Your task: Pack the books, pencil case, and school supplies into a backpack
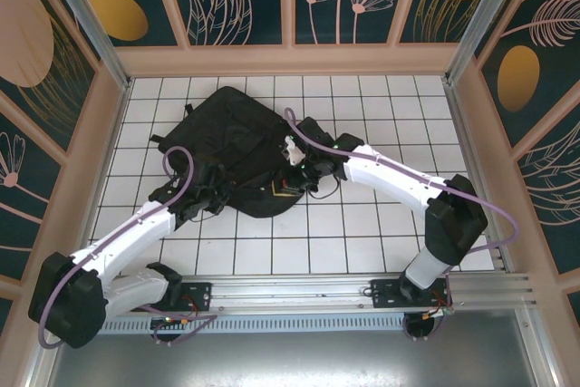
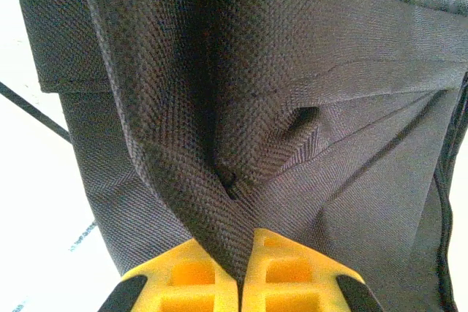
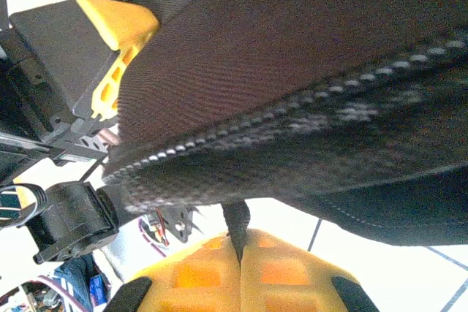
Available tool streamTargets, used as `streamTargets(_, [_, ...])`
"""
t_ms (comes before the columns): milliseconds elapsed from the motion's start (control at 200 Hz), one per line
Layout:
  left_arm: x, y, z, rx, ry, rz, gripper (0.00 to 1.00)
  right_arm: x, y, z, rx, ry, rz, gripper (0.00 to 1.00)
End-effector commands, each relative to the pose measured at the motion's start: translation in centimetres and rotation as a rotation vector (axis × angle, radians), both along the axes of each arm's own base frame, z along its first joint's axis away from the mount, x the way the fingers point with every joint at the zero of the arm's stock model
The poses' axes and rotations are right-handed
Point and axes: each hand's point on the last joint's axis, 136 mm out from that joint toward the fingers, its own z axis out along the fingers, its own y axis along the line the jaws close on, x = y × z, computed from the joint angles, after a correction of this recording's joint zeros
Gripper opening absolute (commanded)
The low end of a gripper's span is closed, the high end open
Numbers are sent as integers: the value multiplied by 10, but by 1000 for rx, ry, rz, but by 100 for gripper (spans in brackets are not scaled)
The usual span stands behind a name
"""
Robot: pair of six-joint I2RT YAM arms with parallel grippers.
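We find the backpack [image 1: 237,147] lying on the white tiled surface [image 1: 362,233], left of centre. The left jaws are clamped on a fold of its fabric. The right jaws pinch a dark tab beside its zip.

The backpack [image 2: 292,71] is showing coarse, matt black woven cloth, its zip [image 3: 292,118] glinting faintly. The left gripper [image 2: 240,253] and right gripper [image 3: 240,250] are presenting smooth yellow plastic. The table [image 1: 362,233] is looking like smooth white tile, and the rail [image 1: 299,292] is gleaming as pale metal.
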Motion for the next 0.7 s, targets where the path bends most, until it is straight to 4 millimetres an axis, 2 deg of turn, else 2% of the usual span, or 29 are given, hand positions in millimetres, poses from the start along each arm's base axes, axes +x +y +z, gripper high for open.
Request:
streamTargets(0, [-6,32,-14,152,23,60,0,-3,-24,22,-1,-24,-5,0])
streamTargets(115, [-7,36,-15,171,22,61,0,-4,-31,25,-9,-35,12,0])
streamTargets(195, [4,29,-2,176,-45,6,0,-6,-29,30,20,-40,15,0])
streamTargets(210, [7,27,1,177,-62,-9,9,-6,-27,31,30,-38,14,0])
streamTargets(250, [13,22,9,190,-84,-46,41,-7,-23,31,52,-31,9,0])
streamTargets(280, [15,20,16,206,-94,-74,57,-8,-19,32,70,-30,12,0])
streamTargets(350, [18,26,33,281,-103,-110,81,-8,-13,30,82,-35,13,0])
streamTargets(405, [15,39,49,361,-120,-109,88,-6,-11,27,80,-43,10,0])
streamTargets(495, [6,70,72,478,-153,-73,88,-4,-9,25,94,-51,2,0])
streamTargets(560, [-4,97,68,516,-110,-12,81,-3,-8,22,92,-54,0,0])
streamTargets(590, [-7,107,61,518,-81,7,75,-2,-8,21,91,-55,3,0])
streamTargets(651, [-15,121,35,507,7,35,55,-2,-7,20,92,-60,7,0])
streamTargets(696, [-19,126,18,482,60,49,26,-1,-7,20,92,-65,8,0])
